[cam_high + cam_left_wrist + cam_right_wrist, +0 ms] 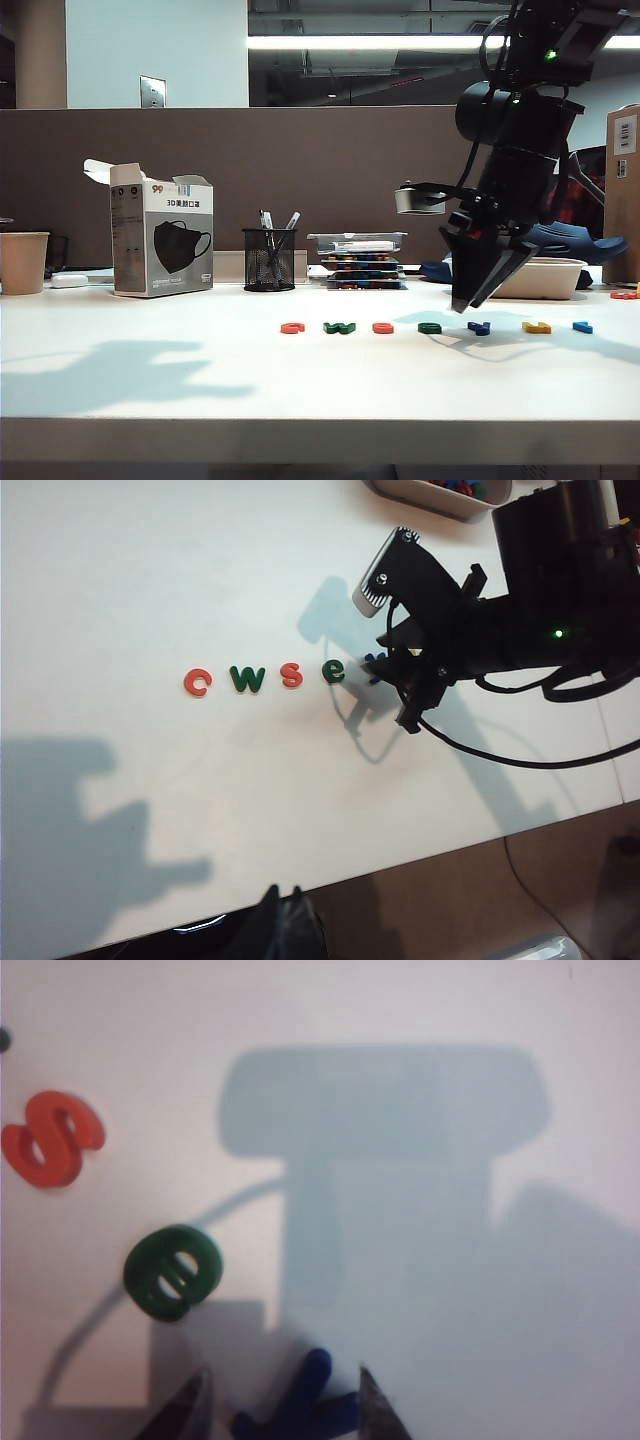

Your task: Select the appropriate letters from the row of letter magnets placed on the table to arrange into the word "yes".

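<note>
Wide plain white table: bears 1 row of 7 small flat plastic letter magnets.
Right gripper: black, 2 fingers, jaws parted, holding nothing, poised just above the row, its tips either side of the dark blue Y-shaped letter.
Left gripper: shut, holding nothing.
Rounded green letter e: flat, just beside the Y.
Orange-red letter s: flat, next along.
</note>
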`<state>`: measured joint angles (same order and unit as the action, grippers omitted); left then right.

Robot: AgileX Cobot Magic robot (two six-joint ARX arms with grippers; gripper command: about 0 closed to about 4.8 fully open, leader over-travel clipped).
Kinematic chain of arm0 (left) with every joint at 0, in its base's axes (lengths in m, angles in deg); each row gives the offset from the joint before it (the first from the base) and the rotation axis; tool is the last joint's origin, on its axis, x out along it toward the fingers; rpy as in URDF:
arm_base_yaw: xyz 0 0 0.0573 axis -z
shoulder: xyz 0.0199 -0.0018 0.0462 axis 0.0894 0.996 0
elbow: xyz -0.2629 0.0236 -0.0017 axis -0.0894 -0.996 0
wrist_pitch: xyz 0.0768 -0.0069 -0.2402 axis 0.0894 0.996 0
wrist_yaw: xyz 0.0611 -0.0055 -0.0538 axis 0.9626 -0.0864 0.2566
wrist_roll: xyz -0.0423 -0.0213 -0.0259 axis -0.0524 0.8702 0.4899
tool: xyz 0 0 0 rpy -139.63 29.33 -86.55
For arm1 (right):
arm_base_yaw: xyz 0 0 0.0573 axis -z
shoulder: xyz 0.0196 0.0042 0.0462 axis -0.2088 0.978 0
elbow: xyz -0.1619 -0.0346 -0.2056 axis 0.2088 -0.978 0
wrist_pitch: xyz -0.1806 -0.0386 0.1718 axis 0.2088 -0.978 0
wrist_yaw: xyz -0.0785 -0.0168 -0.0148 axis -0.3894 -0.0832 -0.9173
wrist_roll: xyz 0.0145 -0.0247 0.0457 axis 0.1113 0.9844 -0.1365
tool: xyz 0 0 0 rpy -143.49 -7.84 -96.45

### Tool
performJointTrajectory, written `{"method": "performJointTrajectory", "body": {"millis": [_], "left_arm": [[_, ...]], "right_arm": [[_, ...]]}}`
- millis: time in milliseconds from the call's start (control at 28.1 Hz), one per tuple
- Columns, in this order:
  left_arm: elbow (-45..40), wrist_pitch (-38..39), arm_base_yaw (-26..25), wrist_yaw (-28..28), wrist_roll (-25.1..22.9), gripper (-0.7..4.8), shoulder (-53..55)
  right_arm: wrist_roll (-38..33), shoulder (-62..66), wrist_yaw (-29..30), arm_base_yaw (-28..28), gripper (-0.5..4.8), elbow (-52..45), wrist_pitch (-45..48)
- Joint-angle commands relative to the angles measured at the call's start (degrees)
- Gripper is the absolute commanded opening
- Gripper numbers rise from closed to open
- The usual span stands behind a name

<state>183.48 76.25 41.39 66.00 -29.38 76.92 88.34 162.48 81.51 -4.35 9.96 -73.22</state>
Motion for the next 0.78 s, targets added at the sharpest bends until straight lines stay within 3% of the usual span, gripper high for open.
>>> {"method": "performJointTrajectory", "body": {"millis": [36, 783], "left_arm": [[0.2, -0.4, 0.0, 0.0, 0.2, -0.05, -0.2], [0.2, -0.3, 0.0, 0.0, 0.2, -0.05, -0.2]], "right_arm": [[0.6, 0.5, -0.1, -0.2, 1.8, 0.3, 1.6], [2.4, 2.1, 0.1, -0.2, 1.66, 0.3, 1.1]]}}
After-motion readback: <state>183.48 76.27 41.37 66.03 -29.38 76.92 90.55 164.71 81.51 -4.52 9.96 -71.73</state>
